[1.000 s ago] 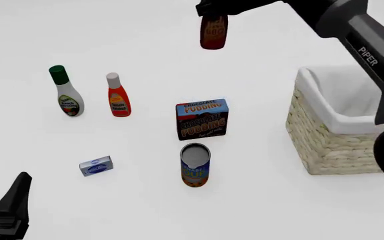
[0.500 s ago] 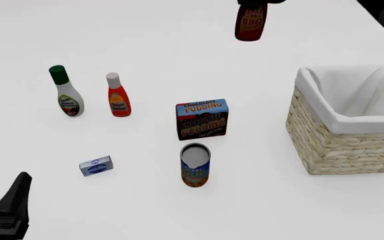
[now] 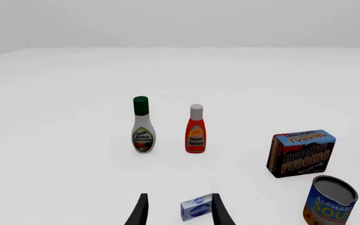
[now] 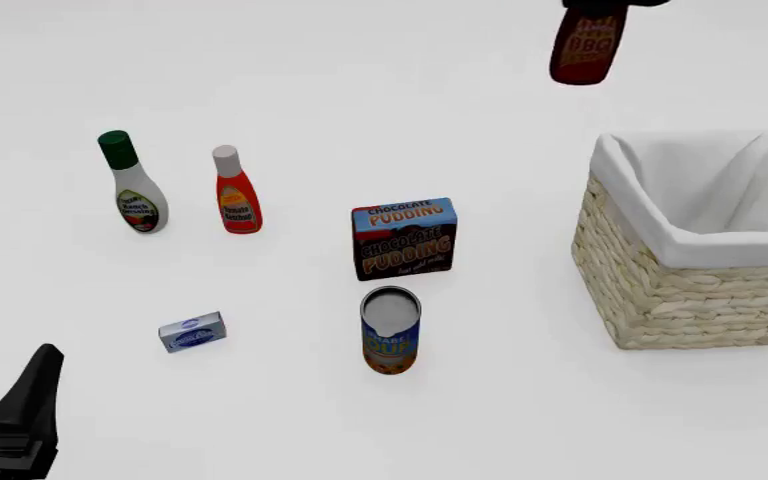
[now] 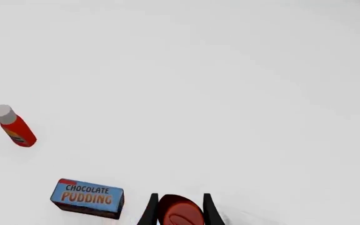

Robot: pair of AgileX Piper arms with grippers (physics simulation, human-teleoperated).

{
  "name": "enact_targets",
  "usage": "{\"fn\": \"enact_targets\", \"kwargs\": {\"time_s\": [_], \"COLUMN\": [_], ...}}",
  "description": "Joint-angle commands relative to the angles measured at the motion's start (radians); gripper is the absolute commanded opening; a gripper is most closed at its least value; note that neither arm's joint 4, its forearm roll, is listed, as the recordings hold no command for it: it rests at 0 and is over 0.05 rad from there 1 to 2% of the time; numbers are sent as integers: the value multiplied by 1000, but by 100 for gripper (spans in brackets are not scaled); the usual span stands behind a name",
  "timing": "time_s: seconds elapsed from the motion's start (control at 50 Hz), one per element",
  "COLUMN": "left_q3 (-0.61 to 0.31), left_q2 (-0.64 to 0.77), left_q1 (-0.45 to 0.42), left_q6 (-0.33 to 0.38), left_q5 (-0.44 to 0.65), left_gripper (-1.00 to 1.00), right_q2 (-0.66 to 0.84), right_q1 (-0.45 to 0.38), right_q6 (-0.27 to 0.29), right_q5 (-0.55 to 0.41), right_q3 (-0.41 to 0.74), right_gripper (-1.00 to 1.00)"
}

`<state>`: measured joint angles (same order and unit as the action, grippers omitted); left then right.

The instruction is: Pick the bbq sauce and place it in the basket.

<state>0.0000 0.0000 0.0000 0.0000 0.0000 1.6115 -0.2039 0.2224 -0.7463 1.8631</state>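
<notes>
While the bbq sauce hangs high in the air at the top of the front view, well clear of the table, the pick looks done and the carry is under way — that is my read of it. The right gripper shows best in its own wrist view: two dark fingers clenched on either side of the bottle's red cap, so the grasp reads as firm. From the front the bottle sits to the left of the basket and farther away across the table, not yet over the white cloth lining. What's left, by my judgement: bring it across above the opening, lower it inside, let go. On the table nothing else is touched — the ranch bottle and the ketchup bottle stand upright side by side at the left, the pudding box stands mid-table with the soup can just in front of it, and a small blue-and-white packet lies nearer the left arm. The left gripper idles low at the near left, fingers parted, holding nothing, with that packet seen between them in its wrist view.
</notes>
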Motion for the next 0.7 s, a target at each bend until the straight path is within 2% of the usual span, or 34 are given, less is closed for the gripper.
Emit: {"fn": "enact_targets", "kwargs": {"time_s": [0.02, 0.16, 0.52, 0.7], "left_q3": [0, 0, 0, 0], "left_q2": [0, 0, 0, 0], "left_q1": [0, 0, 0, 0], "left_q6": [0, 0, 0, 0], "left_q5": [0, 0, 0, 0], "left_gripper": [100, 100, 100, 100], "right_q2": [-72, -98, -220, -252], "right_q1": [64, 83, 183, 228], "right_q6": [-8, -6, -2, -8], "right_q5": [-5, -15, -18, 15], "right_q3": [-43, -44, -155, -229], "right_gripper": [-100, -100, -100, -100]}}
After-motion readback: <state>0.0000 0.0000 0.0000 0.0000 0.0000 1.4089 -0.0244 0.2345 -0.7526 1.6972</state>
